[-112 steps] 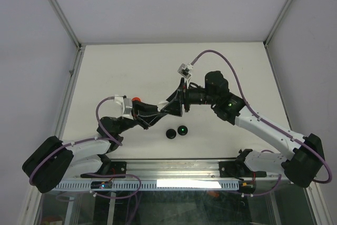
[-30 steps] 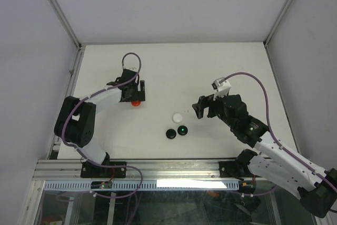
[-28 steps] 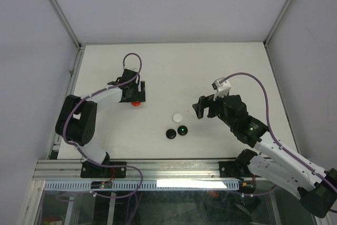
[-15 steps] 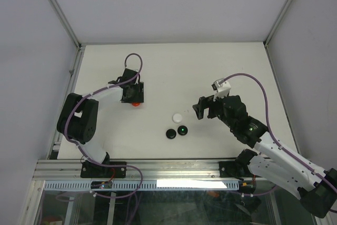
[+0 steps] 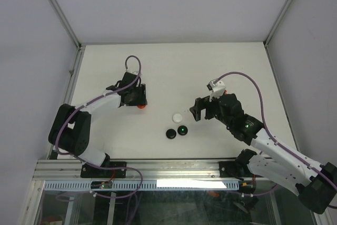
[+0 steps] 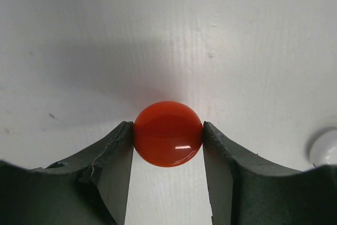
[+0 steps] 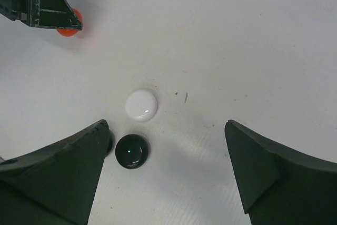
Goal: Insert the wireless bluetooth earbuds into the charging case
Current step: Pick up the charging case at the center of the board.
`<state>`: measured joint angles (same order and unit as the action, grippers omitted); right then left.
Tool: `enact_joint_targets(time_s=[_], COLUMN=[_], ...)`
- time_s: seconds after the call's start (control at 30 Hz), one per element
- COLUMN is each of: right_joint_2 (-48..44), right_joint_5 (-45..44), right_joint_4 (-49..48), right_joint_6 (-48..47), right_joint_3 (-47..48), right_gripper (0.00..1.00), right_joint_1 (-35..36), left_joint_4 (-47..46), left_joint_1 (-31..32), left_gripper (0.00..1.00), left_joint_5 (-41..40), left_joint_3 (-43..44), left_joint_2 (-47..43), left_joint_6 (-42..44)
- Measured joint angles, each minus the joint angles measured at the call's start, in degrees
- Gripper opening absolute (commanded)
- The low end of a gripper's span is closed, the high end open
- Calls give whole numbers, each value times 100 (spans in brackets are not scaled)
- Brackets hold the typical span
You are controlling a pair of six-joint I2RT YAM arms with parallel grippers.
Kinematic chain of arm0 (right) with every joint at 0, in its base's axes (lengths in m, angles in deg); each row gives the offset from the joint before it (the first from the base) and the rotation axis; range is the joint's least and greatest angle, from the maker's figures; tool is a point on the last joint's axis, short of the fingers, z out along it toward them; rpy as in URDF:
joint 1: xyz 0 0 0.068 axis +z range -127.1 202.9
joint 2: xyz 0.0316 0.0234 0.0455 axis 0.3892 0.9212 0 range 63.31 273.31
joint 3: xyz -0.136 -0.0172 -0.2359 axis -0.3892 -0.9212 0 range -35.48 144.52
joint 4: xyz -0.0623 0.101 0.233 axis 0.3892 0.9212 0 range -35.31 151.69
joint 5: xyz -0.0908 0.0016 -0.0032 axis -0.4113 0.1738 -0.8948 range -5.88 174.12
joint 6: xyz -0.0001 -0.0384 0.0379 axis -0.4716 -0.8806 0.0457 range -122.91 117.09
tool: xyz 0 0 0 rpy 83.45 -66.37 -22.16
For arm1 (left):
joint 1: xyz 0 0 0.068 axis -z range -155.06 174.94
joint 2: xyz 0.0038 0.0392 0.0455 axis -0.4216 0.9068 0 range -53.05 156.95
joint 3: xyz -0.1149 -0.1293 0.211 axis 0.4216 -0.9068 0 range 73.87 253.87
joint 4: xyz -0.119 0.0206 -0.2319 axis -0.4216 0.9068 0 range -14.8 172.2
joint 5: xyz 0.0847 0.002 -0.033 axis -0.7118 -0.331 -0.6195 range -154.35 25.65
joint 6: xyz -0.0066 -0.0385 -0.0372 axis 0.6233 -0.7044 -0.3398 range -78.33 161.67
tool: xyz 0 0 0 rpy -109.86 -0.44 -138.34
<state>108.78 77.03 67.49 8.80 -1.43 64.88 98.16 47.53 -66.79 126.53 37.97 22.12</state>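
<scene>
White table [image 5: 210, 67] inside pale-walled enclosure, left gripper [image 5: 136, 96] at centre left of top view, clamped on red round disc [image 6: 168, 134], right gripper [image 5: 197, 109] centre right, jaws wide apart, holding nothing, white disc [image 5: 177, 116] and black discs [image 5: 170, 134] lower centre.

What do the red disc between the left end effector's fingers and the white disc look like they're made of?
Red disc: likely hard plastic, glossy; a sharp highlight sits on its smooth dome. White disc: probably glossy plastic too, showing a soft sheen. Only a guess from looks.
</scene>
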Motion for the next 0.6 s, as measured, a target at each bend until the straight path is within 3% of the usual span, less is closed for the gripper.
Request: enact_joint_targets(time_s=[0.3,0.6], right_joint_2=[581,1257], right_joint_5=[417,739], right_joint_4=[85,719], right_joint_6=[149,398], right_joint_3=[382,1390], right_gripper=[94,90], right_joint_1=[-2,-48], left_joint_4=[-763,-2044], left_joint_1=[1056,2081], left_gripper=[32,32], left_joint_5=[-221,-717], left_joint_3=[-717,-1681], left_joint_2=[-1311,-2216], left_joint_6=[-398,-302])
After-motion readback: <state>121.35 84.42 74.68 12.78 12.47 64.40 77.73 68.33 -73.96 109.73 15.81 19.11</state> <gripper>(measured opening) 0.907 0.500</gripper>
